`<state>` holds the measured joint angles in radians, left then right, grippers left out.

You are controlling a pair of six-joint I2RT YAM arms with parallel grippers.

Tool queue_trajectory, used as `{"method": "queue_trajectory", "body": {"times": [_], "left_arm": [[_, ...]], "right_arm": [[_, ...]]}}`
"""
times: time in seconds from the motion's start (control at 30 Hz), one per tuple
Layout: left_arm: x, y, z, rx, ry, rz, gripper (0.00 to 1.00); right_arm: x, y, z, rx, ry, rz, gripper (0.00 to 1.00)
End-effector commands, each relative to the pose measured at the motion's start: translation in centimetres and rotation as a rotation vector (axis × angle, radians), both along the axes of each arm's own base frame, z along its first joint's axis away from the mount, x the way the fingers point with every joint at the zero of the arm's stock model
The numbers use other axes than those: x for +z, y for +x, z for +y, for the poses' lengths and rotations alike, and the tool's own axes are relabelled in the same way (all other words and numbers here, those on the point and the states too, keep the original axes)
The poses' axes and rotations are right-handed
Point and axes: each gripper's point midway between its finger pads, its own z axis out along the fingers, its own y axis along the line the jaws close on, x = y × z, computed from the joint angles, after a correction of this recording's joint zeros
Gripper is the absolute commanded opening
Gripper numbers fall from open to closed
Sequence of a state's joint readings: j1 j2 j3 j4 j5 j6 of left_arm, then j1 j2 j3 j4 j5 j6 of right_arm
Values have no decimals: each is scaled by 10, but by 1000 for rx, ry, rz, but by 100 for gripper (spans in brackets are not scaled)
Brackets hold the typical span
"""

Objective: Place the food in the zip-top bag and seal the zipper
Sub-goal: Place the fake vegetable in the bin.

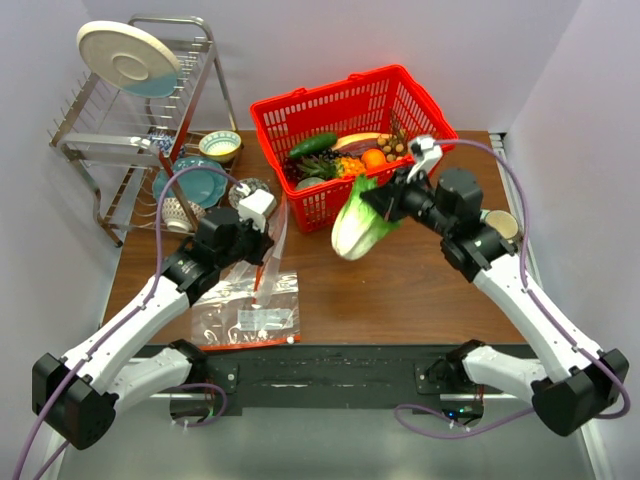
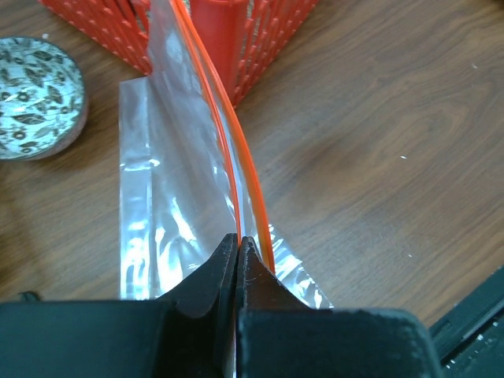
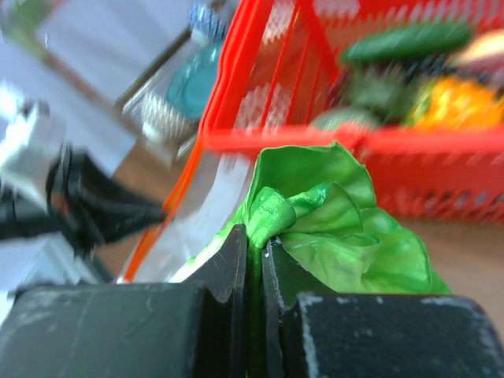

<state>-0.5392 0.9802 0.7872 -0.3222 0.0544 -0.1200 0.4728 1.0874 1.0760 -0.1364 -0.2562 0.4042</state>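
My left gripper [image 1: 266, 240] is shut on the red-orange zipper [image 2: 228, 134] of a clear zip-top bag [image 2: 177, 197], holding its mouth edge up off the table near the basket corner. In the left wrist view the fingertips [image 2: 250, 256] pinch the strip. My right gripper [image 1: 388, 203] is shut on a green leaf of the napa cabbage [image 1: 356, 224], which hangs in the air in front of the basket, right of the bag [image 1: 278, 232]. The right wrist view shows the leaf [image 3: 331, 213] in the jaws and the bag [image 3: 206, 197] just beyond. A cucumber [image 1: 313, 145] lies in the basket.
The red basket [image 1: 300, 112] holds other fruit at the back centre. A second clear bag [image 1: 245, 318] lies flat near the front left. A dish rack [image 1: 105, 140] with a plate [image 1: 128, 58], bowls [image 1: 220, 146] and a patterned dish [image 2: 35, 98] stand at the left.
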Motion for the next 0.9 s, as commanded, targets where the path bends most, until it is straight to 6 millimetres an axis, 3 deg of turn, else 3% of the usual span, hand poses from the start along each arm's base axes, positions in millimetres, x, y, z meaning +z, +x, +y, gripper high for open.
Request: {"method": "queue_trajectory", "body": {"times": [0.0, 0.03, 0.1, 0.13, 0.43, 0.6, 0.87], "left_arm": [[18, 0, -18, -50, -84, -6, 0], [18, 0, -20, -54, -92, 2, 0], [18, -2, -25, -65, -120, 19, 0], [19, -2, -26, -65, -126, 21, 0], [10, -8, -21, -34, -104, 97, 0], [17, -1, 18, 124, 55, 90, 0], [70, -4, 89, 436, 226, 31, 0]], "right_arm": [[-32, -32, 14, 79, 7, 91, 0], [-51, -36, 15, 82, -2, 132, 0], [-62, -39, 20, 94, 17, 153, 0], [-77, -41, 21, 92, 13, 183, 0], [-115, -46, 46, 139, -9, 258, 0], [-130, -39, 53, 131, -32, 274, 0], [-140, -36, 64, 140, -46, 276, 0]]}}
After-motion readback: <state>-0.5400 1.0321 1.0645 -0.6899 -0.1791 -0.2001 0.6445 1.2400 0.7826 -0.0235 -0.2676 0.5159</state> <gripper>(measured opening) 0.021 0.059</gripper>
